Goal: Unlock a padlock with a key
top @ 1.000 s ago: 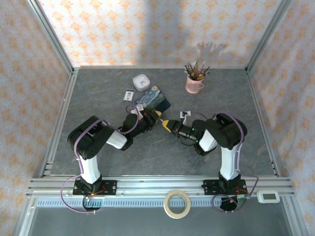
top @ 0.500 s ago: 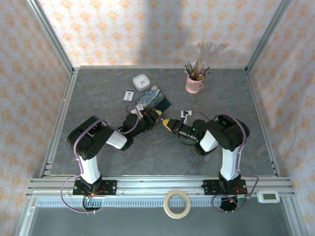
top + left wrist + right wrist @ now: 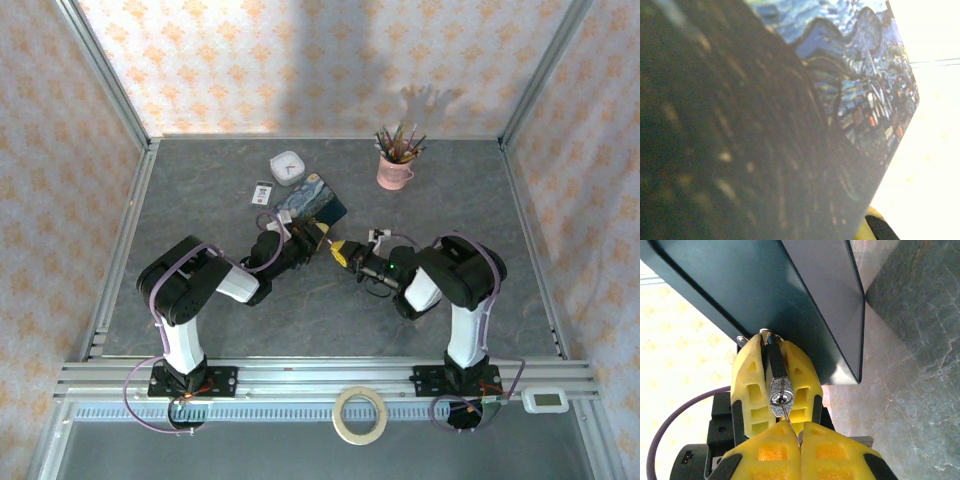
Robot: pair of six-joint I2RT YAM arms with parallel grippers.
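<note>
In the right wrist view the small dark grey padlock (image 3: pixel 781 389) is clamped between the yellow fingers (image 3: pixel 751 385) of my left gripper, keyhole facing the camera. My right gripper (image 3: pixel 800 432) is shut on the thin silvery key (image 3: pixel 788 416), whose tip sits in the keyhole. From the top external view the left gripper (image 3: pixel 314 240) and right gripper (image 3: pixel 344 253) meet tip to tip at mid-table. The shackle is hidden behind the fingers. The left wrist view is blurred, with the blue Starry Night box (image 3: pixel 850 75) close up.
The blue-and-yellow box (image 3: pixel 312 200) lies just behind the left gripper, its dark side (image 3: pixel 790 285) looming over the padlock. Further back are a white round object (image 3: pixel 287 167), a small card (image 3: pixel 263 192) and a pink pencil cup (image 3: pixel 395 170). A tape roll (image 3: pixel 360 415) rests on the front rail.
My right wrist has turned slightly, and its cable has shifted. The left arm has stayed still.
</note>
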